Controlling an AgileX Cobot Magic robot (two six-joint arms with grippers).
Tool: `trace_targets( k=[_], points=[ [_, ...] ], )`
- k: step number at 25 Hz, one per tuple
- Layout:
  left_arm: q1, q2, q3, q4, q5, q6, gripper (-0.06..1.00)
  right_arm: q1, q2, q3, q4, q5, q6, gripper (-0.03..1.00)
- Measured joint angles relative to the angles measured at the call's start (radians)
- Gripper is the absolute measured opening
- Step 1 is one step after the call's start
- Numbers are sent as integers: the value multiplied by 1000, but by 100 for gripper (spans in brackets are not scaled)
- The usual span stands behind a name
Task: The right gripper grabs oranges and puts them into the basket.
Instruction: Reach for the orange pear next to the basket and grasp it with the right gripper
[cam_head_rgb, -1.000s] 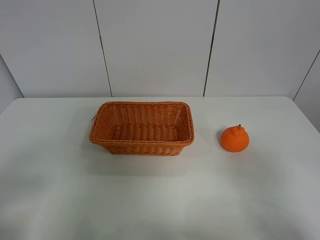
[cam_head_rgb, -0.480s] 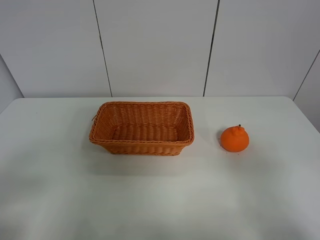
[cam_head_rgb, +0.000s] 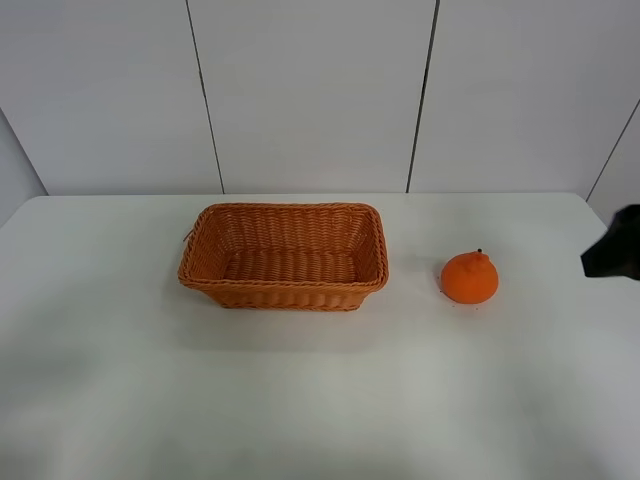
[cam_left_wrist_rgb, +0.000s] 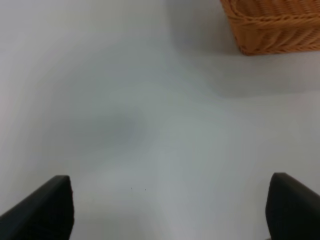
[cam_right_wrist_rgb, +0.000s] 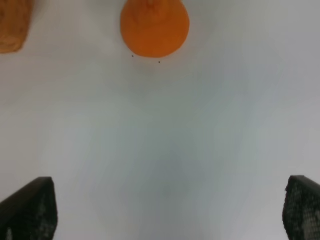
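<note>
The right tool (cam_right_wrist_rgb: 165, 205), its 2 black fingers spread wide and gripping nothing, hangs over the white bench (cam_head_rgb: 320, 400) apart from the bright, round, knobby-topped orange (cam_head_rgb: 470, 278), which rests on the bench between the tool and the wicker basket (cam_head_rgb: 285, 296), whose woven floor lies bare.

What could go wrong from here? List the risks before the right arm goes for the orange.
1. The round bright orange fruit sits loose on the smooth white table. An off-centre approach by the right gripper, jaws wide open, could nudge it and roll it away.
2. The orange-brown woven wicker basket has a raised rim, so a low carry could clip or shove it.
</note>
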Motion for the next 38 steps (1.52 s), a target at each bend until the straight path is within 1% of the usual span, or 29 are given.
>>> trace_targets(
  k=[3, 9, 11, 14, 17, 20, 23, 27, 32, 38],
  points=[
    [0, 0, 0, 0, 0, 0, 88, 0, 207, -125, 0, 24, 0, 69],
    [0, 0, 0, 0, 0, 0, 88, 1, 549, -391, -5, 104, -15, 69],
    [0, 0, 0, 0, 0, 0, 88, 14, 639, -464, -7, 116, -20, 69],
    [0, 0, 0, 0, 0, 0, 88, 56, 737, -546, -16, 115, -34, 69],
    [0, 0, 0, 0, 0, 0, 88, 91, 810, -576, -18, 106, -42, 69],
    [0, 0, 0, 0, 0, 0, 88, 96, 864, -576, -17, 76, -43, 69],
    [0, 0, 0, 0, 0, 0, 88, 96, 910, -576, -23, 16, -41, 69],
    [0, 0, 0, 0, 0, 0, 88, 96, 978, -576, -22, -39, -38, 69],
    [0, 0, 0, 0, 0, 0, 88, 96, 1063, -576, -22, -54, -37, 69],
    [0, 0, 0, 0, 0, 0, 88, 96, 1093, -576, -23, -101, -34, 69]
  ],
)
